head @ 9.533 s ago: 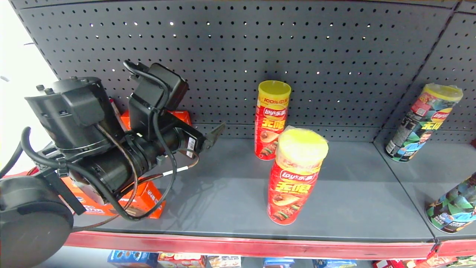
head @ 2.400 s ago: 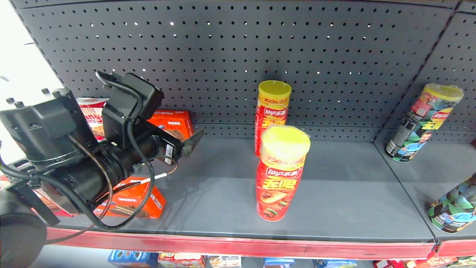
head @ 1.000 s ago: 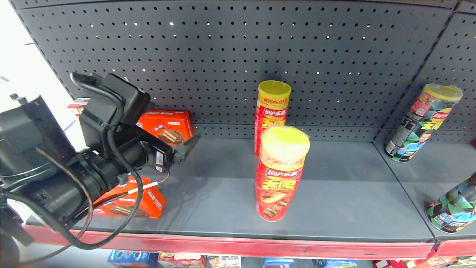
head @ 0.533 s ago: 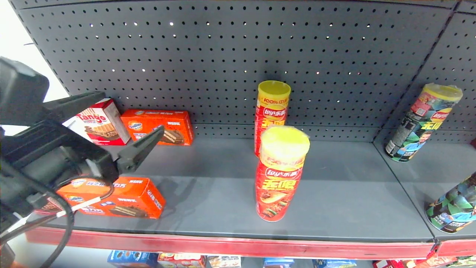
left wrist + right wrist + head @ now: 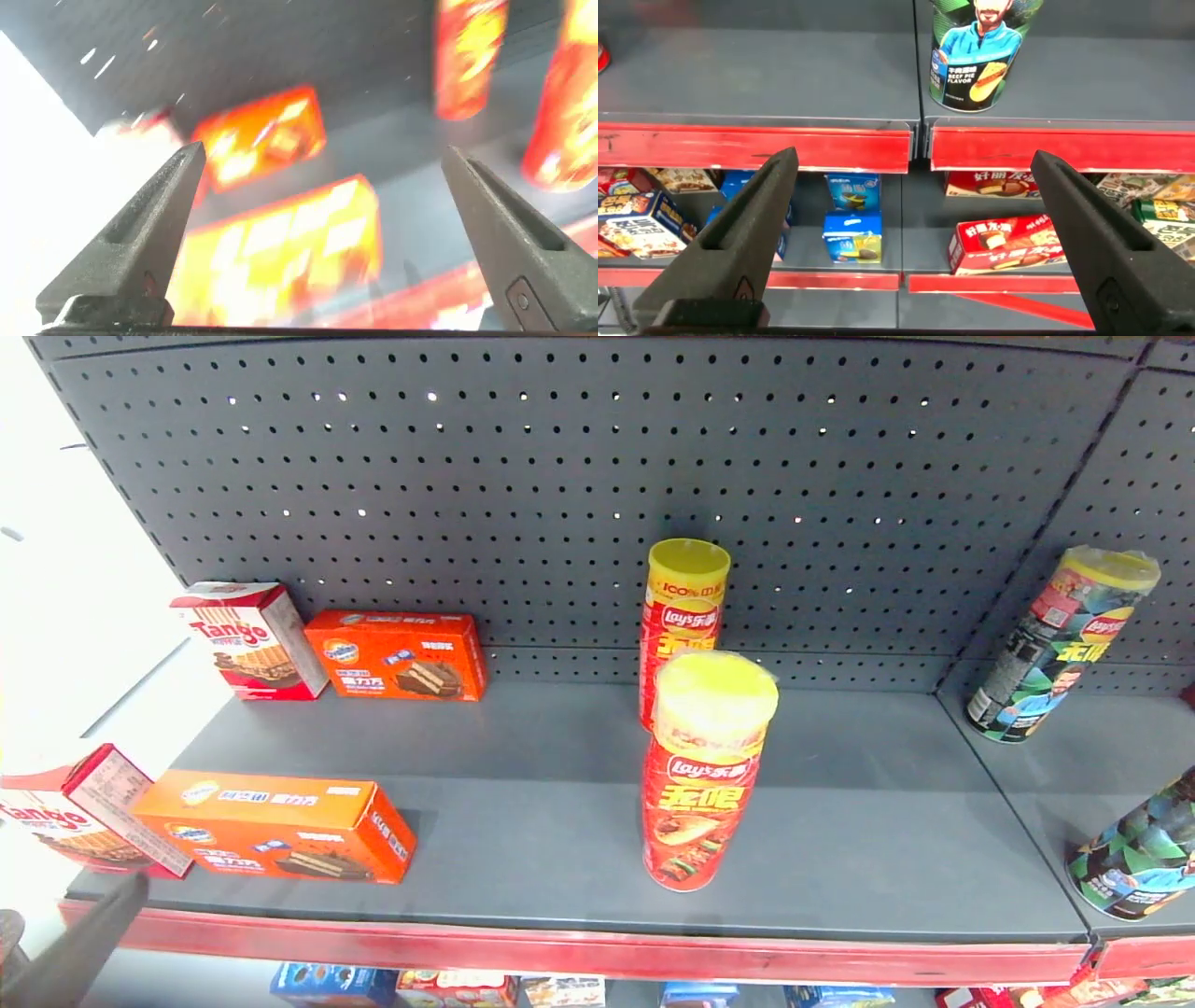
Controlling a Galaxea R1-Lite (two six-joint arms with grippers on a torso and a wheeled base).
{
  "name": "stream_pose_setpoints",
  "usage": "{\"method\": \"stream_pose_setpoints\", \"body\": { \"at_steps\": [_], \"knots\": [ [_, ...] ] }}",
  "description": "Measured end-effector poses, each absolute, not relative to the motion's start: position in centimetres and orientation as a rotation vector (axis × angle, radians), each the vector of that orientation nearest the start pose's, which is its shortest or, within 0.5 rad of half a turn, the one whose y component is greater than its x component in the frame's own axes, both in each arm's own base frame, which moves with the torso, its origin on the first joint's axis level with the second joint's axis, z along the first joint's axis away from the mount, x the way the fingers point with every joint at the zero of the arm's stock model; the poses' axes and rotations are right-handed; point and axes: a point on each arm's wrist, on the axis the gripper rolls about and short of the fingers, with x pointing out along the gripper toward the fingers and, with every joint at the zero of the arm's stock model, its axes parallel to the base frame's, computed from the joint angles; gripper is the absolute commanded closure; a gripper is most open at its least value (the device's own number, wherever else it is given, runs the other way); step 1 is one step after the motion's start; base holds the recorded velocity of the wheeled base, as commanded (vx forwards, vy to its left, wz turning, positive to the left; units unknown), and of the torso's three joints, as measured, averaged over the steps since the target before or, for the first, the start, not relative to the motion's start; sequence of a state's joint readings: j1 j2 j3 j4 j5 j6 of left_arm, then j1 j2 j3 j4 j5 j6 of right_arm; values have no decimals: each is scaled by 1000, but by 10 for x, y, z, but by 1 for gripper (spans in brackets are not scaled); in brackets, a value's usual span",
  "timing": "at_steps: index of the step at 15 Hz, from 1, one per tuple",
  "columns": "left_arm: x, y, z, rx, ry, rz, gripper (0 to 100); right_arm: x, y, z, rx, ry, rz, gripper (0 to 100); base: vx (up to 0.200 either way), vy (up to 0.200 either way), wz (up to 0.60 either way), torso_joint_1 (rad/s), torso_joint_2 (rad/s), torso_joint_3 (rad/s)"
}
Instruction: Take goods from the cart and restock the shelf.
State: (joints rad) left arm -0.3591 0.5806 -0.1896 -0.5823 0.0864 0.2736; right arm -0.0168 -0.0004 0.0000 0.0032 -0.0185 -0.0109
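Red chip can [image 5: 709, 770]: upright on shelf [image 5: 560, 859] near the front edge, at 6 o'clock from second red can [image 5: 684, 616]. Probably light, stiff but crushable, smooth-skinned; best taken at mid-body, gently. Left gripper [image 5: 322, 154] spread wide, grasping and touching nothing. Right gripper [image 5: 915, 157] likewise wide apart, empty.
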Motion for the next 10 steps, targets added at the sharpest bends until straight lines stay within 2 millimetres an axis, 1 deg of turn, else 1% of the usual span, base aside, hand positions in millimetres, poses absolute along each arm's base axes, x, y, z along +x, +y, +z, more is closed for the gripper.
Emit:
{"method": "stream_pose_setpoints", "body": {
  "at_steps": [2, 4, 5, 6, 10],
  "knots": [
    [14, -3, 149, 206, -145, -170, 0, -23, 0, 75, -11, 3, -35, 0, 0, 0, 0, 0, 0, 0],
    [-4, -1, 108, 177, -4, -138, 0, -23, 0, 75, -11, 3, -35, 0, 0, 0, 0, 0, 0, 0],
    [-11, -1, 95, 162, 22, -134, 0, -23, 0, 75, -11, 3, -35, 0, 0, 0, 0, 0, 0, 0],
    [-15, -2, 88, 145, 10, -126, 0, -23, 0, 75, -11, 3, -35, 0, 0, 0, 0, 0, 0, 0],
    [-22, -2, 83, 122, -63, -105, 0, -23, 0, 75, -11, 3, -35, 0, 0, 0, 0, 0, 0, 0]
  ]
}}
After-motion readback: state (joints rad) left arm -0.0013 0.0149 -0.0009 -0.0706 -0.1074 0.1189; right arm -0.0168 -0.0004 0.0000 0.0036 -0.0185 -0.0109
